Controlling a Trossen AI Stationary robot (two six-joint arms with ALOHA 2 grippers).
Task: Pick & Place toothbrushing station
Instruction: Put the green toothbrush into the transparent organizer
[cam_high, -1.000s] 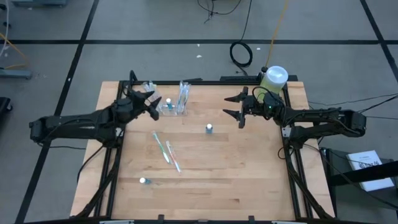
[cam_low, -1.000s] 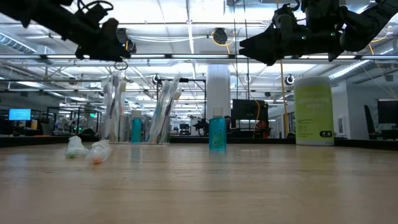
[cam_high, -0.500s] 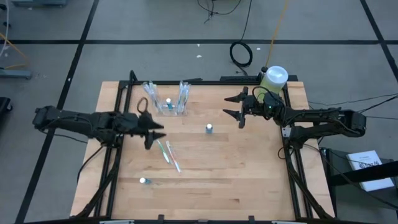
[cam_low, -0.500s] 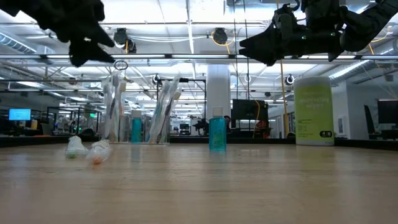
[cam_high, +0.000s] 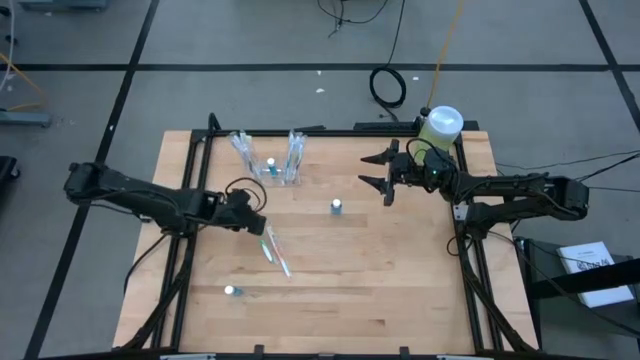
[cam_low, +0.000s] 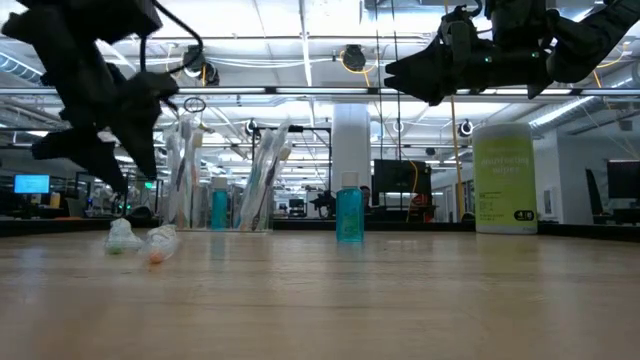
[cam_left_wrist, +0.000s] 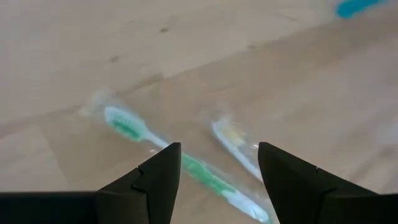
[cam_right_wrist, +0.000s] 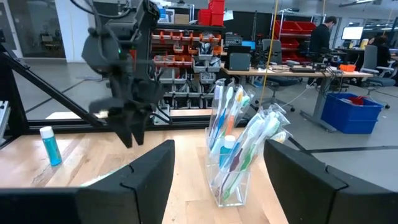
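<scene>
Station (cam_high: 272, 160): clear holder with brushes inside, upright at the table's (cam_high: 400, 270) far edge, ungripped. Left gripper (cam_high: 257, 207): parted, empty, poised above two loose toothbrushes (cam_left_wrist: 186, 165). Right gripper (cam_high: 374, 172): parted, empty, raised beside the green bottle (cam_high: 441, 126).

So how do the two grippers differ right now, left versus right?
The left gripper is low over the table's middle-left, pointed down at the two loose toothbrushes; the right gripper hangs high near the far right, beside the green bottle, aimed level toward the toothbrushing station. The left is at work, the right waits. Both are open and hold nothing.
</scene>
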